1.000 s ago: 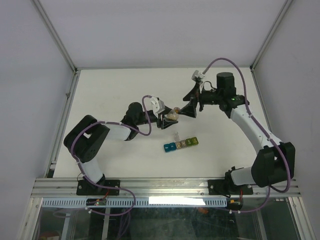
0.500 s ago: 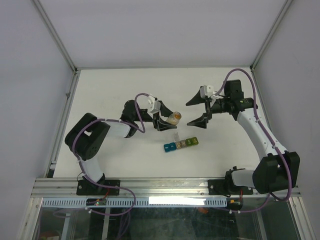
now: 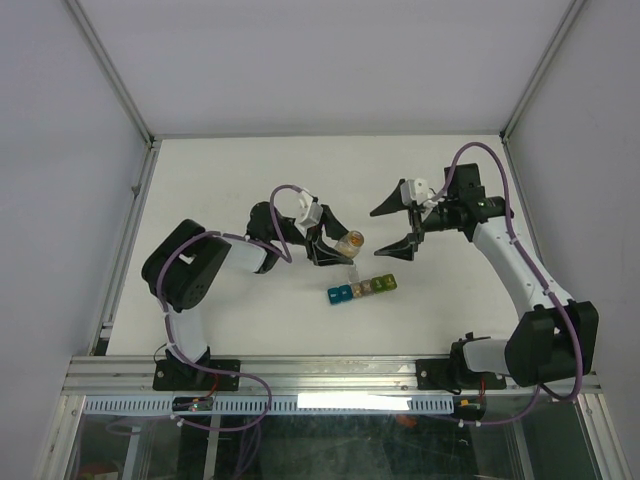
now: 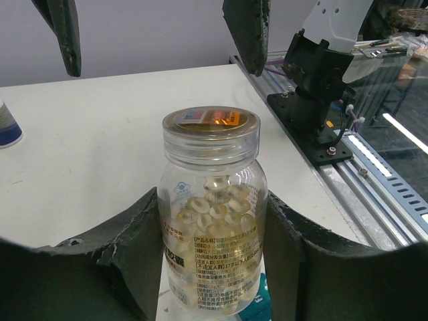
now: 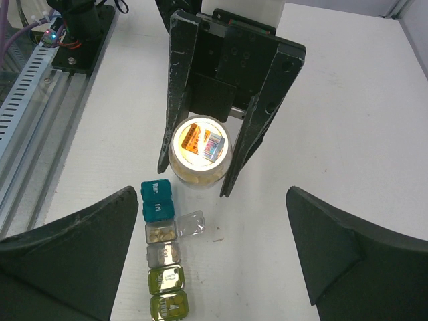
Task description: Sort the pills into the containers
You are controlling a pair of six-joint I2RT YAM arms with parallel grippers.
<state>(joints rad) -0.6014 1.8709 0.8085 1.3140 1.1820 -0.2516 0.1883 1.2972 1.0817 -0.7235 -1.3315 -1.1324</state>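
Note:
My left gripper [image 3: 345,246] is shut on a small round clear bottle [image 3: 351,240] with its cap on. The bottle [image 4: 210,207] stands upright between the left fingers [image 4: 127,247] and holds pale softgels. The containers [image 3: 362,288], a strip of joined cells, lie just in front of it. In the right wrist view the strip [image 5: 162,257] has one grey cell open with its lid [image 5: 190,223] flipped out. Tan pills [image 5: 160,233] lie in that cell. My right gripper [image 3: 376,234] is open and empty, to the right of the bottle [image 5: 199,150] and above the table.
The aluminium rail [image 3: 330,372] and both arm bases run along the near edge. The right arm's base [image 4: 314,87] shows in the left wrist view. A small white and blue object [image 4: 7,127] sits at that view's left edge. Frame posts stand at the table corners.
My right gripper has stayed open and shifted a little. My left gripper has carried the bottle slightly toward the strip of cells.

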